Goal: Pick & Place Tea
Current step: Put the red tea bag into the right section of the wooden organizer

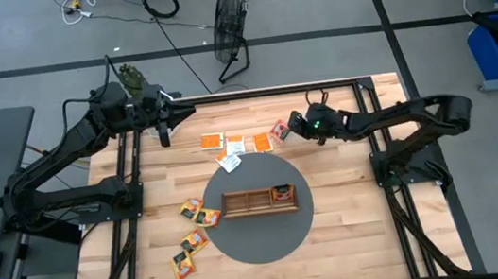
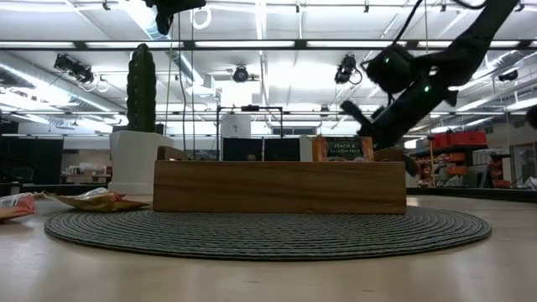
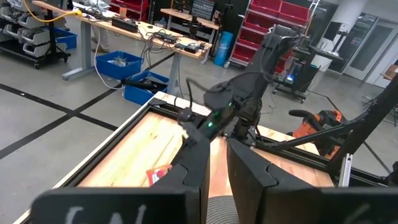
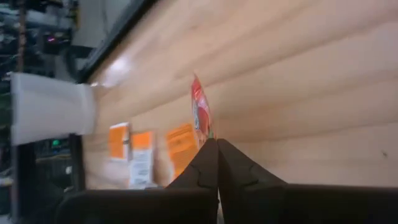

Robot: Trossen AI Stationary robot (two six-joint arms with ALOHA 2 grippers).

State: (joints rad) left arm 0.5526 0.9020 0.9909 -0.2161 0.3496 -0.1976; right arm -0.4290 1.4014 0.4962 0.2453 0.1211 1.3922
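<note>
Now my right pincer (image 4: 214, 146) is pinched on the red sachet (image 4: 199, 112), lifting it edge-up off the table (image 1: 353, 212), bound for the tray (image 1: 259, 202). Left pincer (image 1: 163, 123) waits aside, near closed.

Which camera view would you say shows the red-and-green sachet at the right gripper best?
The right wrist view: the red-and-green sachet stands pinched at the right gripper. The high view shows it small; the left wrist view only a red scrap; the low view does not show it.

Grey floor (image 1: 329, 15), black fan (image 1: 230, 18), cables.
</note>
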